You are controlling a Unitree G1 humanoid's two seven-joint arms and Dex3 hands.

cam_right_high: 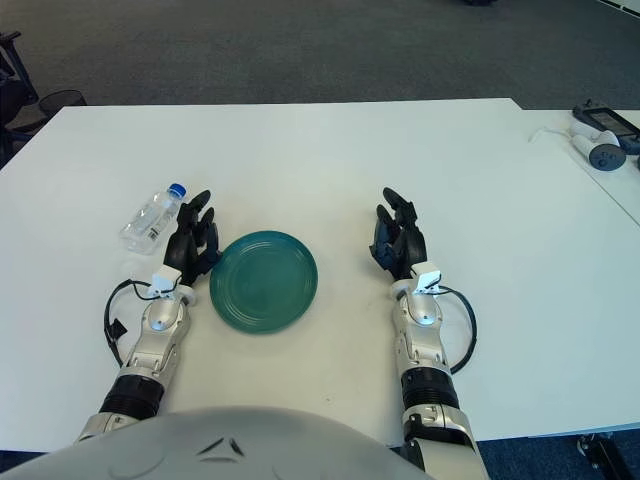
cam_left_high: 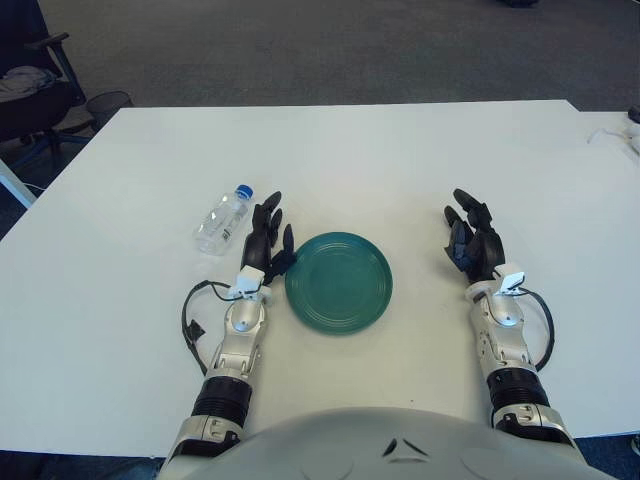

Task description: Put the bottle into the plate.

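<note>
A clear plastic bottle (cam_left_high: 222, 220) with a blue cap lies on its side on the white table, left of a round teal plate (cam_left_high: 339, 280). My left hand (cam_left_high: 268, 240) rests on the table between the bottle and the plate's left rim, fingers relaxed and holding nothing. The bottle lies just left of its fingertips, apart from them. My right hand (cam_left_high: 473, 240) hovers just above the table to the right of the plate, fingers relaxed and empty.
The white table's (cam_left_high: 350, 150) far edge runs along the top; dark carpet lies beyond. An office chair (cam_left_high: 30, 90) and a wire bin (cam_left_high: 105, 103) stand at the far left. Some white devices (cam_right_high: 598, 135) lie on a neighbouring table at far right.
</note>
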